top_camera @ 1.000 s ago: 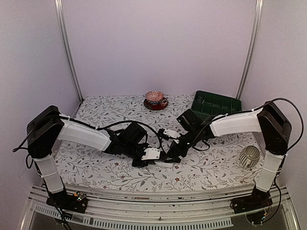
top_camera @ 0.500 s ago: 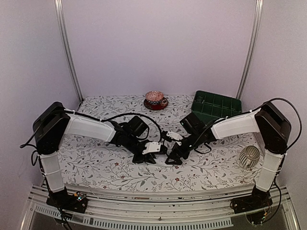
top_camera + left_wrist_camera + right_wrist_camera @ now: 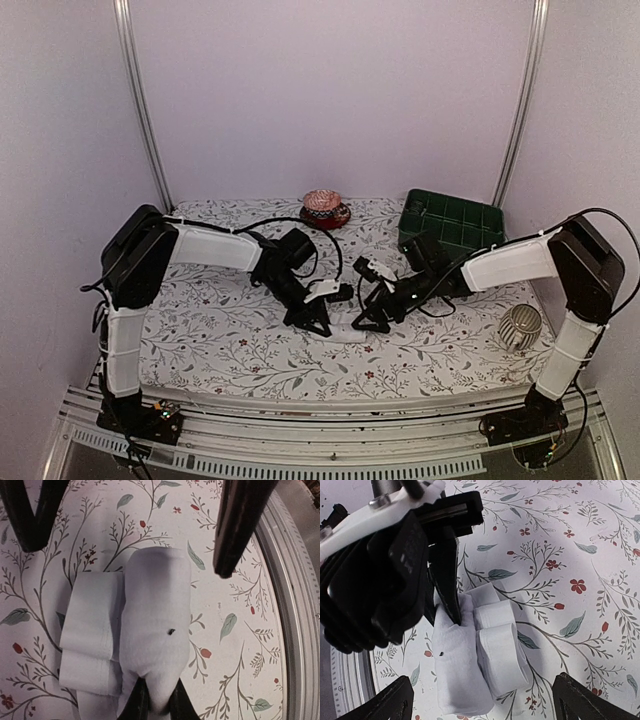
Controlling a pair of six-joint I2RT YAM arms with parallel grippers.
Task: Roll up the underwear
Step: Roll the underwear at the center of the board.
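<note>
The white underwear [image 3: 342, 331] lies as a rolled bundle on the flowered table, a thick roll [image 3: 156, 625] beside folded bands [image 3: 92, 625]. My left gripper [image 3: 155, 702] is shut on the near end of the thick roll, pinching the cloth between its black fingers [image 3: 451, 597]. My right gripper [image 3: 487, 705] is open wide, facing the roll's other end with a finger on either side and touching nothing. From above, the left gripper [image 3: 318, 322] and right gripper [image 3: 368, 318] face each other across the bundle.
A reddish bowl on a saucer [image 3: 323, 209] sits at the back middle, a green tray [image 3: 452, 220] at the back right. A white ribbed cup [image 3: 520, 327] lies on its side at the right. The table's metal front rail [image 3: 295, 610] runs close to the roll.
The left arm's upper links swung right and farther back while its gripper stayed on the roll. The right wrist drew back to the right, jaws wide.
</note>
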